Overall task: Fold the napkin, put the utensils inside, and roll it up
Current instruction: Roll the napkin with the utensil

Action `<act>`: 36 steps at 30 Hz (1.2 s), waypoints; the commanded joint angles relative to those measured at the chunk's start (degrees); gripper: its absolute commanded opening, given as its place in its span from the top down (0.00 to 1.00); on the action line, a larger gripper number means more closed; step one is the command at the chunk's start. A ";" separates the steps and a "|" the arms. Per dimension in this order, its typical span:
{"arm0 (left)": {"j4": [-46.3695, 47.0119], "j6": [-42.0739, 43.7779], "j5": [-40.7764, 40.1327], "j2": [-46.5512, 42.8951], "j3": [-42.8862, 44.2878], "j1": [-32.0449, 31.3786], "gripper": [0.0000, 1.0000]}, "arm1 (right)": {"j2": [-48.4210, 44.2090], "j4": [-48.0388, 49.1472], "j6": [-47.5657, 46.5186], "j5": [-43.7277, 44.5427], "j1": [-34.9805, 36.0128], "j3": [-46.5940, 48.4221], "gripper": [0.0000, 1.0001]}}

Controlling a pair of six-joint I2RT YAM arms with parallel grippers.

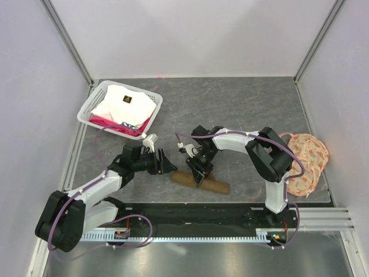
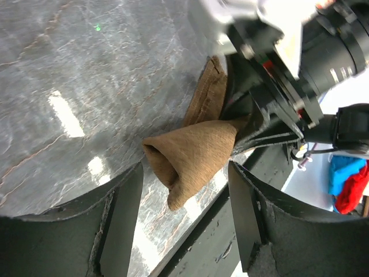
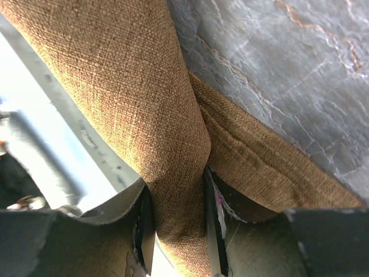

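1. Here's the napkin (image 1: 200, 182), olive-brown and bundled into a loose roll, lying close to the near edge of the desk (image 1: 242, 104), roughly midway between the left and right edges.
2. The right gripper (image 3: 176, 199) is down on it from the far side, and the wrist view settles it: a thick fold of the brown weave is pinched between the two fingers (image 3: 143, 231), so this pincer is clenched on the cloth.
3. Beside that pinched fold, a flatter hemmed layer of the same cloth lies on the grey marbled surface.
4. Over to the left gripper (image 1: 168, 164): it hovers just off the roll's left end, jaws spread wide with nothing pressed between them. Released, then.
5. From its own wrist camera, the open end of the roll points straight back at the lens, a cone-like mouth of fabric framed by the two dark fingers (image 2: 121, 213) and not touching either one.
6. Behind that cone, the right arm's black hardware sits on top of the cloth.
7. Away from the action, a white basket (image 1: 92, 107) sits at the far-left corner, holding a white cloth (image 1: 124, 104) and a pink cloth (image 1: 106, 123).
8. By the right edge, well apart from the roll, lies a peach floral fabric (image 1: 305, 158).
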 commanded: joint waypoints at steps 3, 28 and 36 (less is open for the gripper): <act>6.19 -1.02 4.84 3.17 -0.17 -0.24 0.35 | 4.53 -2.35 -2.14 -8.64 -1.95 1.89 0.58; 11.74 -2.78 8.37 17.84 1.32 -2.35 0.92 | 7.35 -3.32 0.31 -7.77 -5.64 5.93 0.45; 2.86 -1.81 5.99 19.43 6.06 -2.27 0.98 | 0.14 -3.41 3.39 0.22 -6.26 8.13 0.24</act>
